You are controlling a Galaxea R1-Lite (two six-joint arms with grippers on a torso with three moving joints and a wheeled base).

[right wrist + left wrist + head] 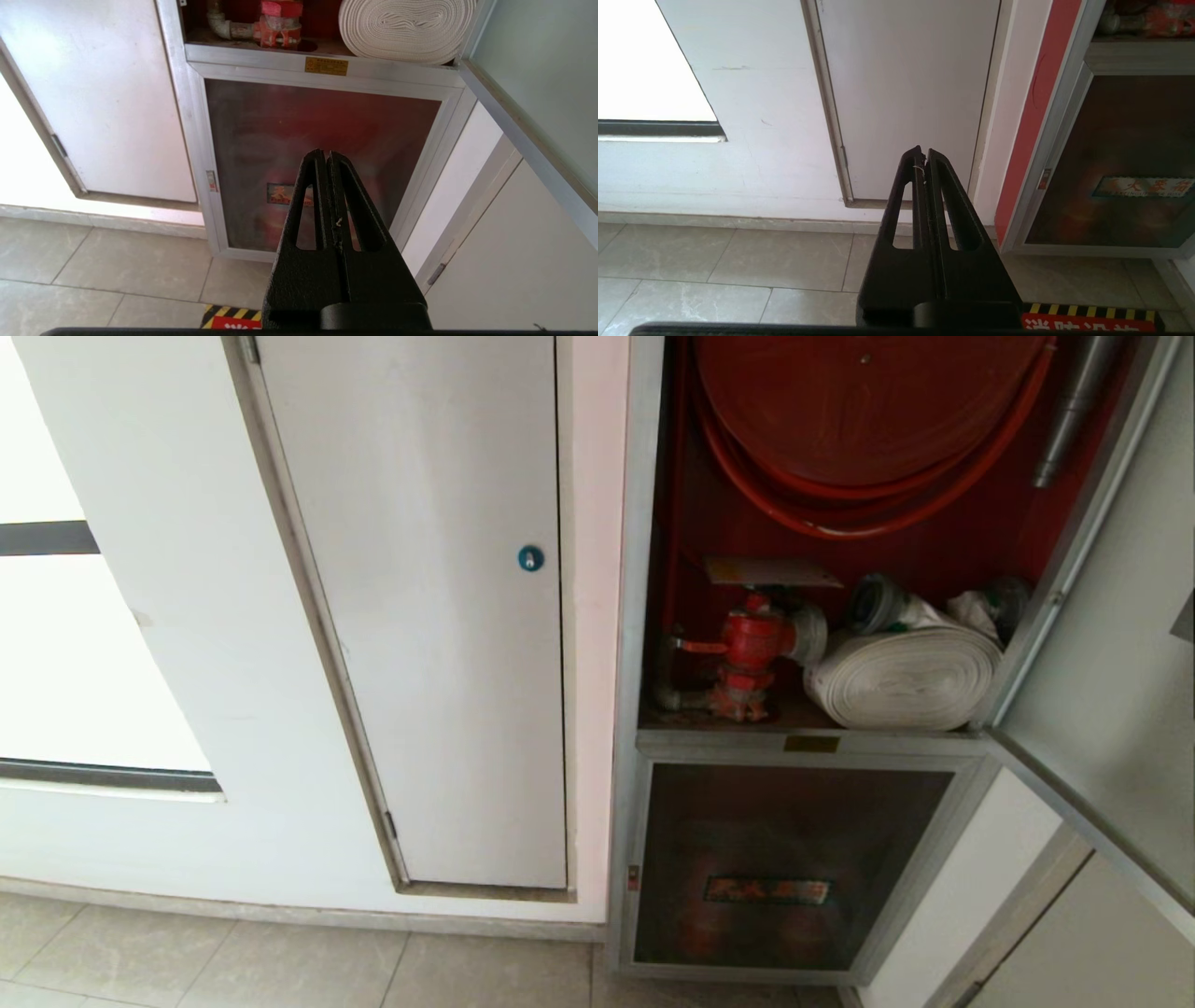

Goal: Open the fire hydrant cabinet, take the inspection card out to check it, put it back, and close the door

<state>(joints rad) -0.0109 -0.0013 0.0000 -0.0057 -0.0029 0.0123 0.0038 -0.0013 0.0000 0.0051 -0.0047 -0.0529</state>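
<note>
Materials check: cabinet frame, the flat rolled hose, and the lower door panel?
Silver fire hydrant cabinet frame: looks like brushed aluminium, matte grey with a dull sheen. White rolled hose: woven fabric, judging by its flat layered coils. Smaller lower door panel: dark tinted glass, probably, with red showing faintly through it.

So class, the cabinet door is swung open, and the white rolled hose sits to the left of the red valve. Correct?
Not quite. In the head view the door is open, but the white rolled hose sits to the right of the red valve.
</note>
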